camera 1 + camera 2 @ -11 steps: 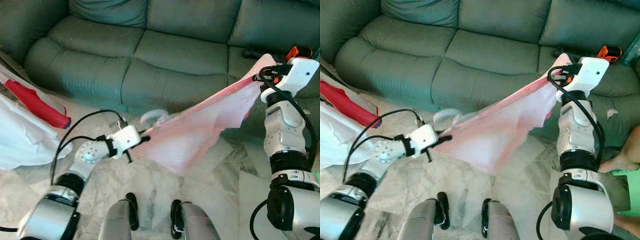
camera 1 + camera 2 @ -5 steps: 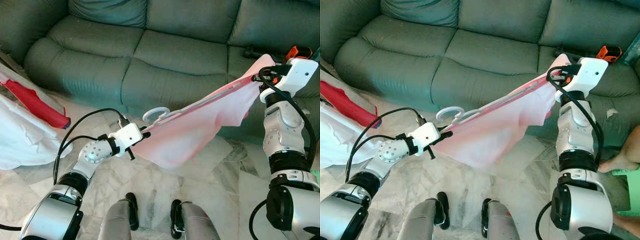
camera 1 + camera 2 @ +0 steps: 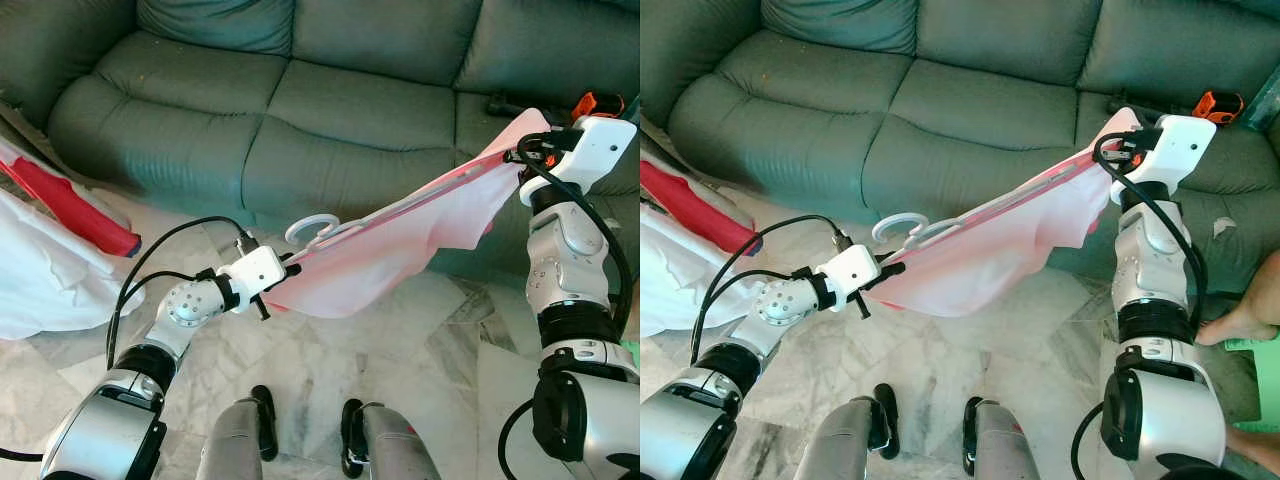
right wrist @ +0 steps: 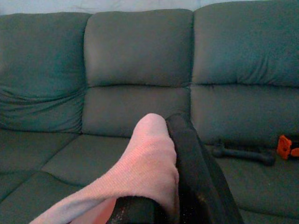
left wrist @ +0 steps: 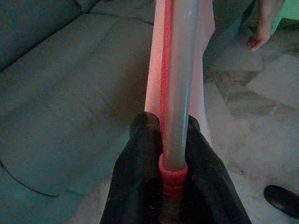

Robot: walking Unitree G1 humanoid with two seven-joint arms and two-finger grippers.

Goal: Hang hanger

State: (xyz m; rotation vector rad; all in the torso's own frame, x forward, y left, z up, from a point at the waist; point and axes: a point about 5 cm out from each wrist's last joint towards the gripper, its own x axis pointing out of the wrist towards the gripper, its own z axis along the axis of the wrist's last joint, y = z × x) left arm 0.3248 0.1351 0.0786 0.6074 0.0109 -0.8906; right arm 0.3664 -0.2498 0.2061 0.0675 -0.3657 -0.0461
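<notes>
A pale translucent hanger point(image 3: 345, 232) with a white hook point(image 3: 312, 229) is held at a slant in front of the green sofa, a pink garment point(image 3: 400, 255) draped over it. My left gripper point(image 3: 288, 270) is shut on the hanger's left end; the left wrist view shows its fingers point(image 5: 140, 158) clamped round the grey bar point(image 5: 180, 84) and the pink cloth. My right gripper point(image 3: 525, 155) is shut on the garment's far right corner, stretching it taut; in the right wrist view pink fabric point(image 4: 149, 163) lies over its black fingers point(image 4: 191, 158).
A green sofa point(image 3: 330, 90) spans the back, with a black tool point(image 4: 243, 154) and an orange object point(image 3: 596, 102) on its right seat. White and red cloth point(image 3: 50, 230) lies on the marble floor at left. A person's bare foot point(image 3: 1250, 310) rests at right.
The left gripper has barely moved. The garment's hanging lower edge has swung up and looks shorter. The right gripper has stayed put.
</notes>
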